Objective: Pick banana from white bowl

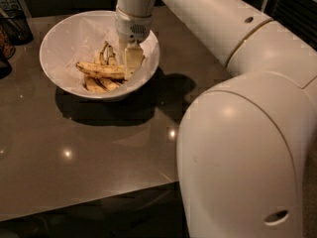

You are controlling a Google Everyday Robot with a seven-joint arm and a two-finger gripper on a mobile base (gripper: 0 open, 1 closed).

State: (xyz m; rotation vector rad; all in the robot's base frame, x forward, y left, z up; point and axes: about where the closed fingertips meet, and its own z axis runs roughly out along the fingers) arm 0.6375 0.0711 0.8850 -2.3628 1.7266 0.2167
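well, the white bowl [64, 38] sits in the upper left of the frame on a dark shiny table [99, 148]. the banana [101, 69], the long one with brown spots, lies across the middle of the bowl, on top of a few shorter brown bananas [99, 85]. the gripper [132, 63] hangs down inside the bowl, on its right side, right at the banana's right end. it looks like it touches that end, but i cannot tell if the claw is loose or squeezing the banana. the big white arm [208, 14] fills the right half of the frame.

what could go wrong? i think the claw is at the tip of the banana, not its middle. if it lifts from there, the long end may droop and the banana may slip out and drop back. the banana looks soft and old, so a hard squeeze could squash it. the short bananas lie close under it, so the claw could grab one of them too. and if the claw pushes on the bowl's sloping side, the bowl could slide or tip.
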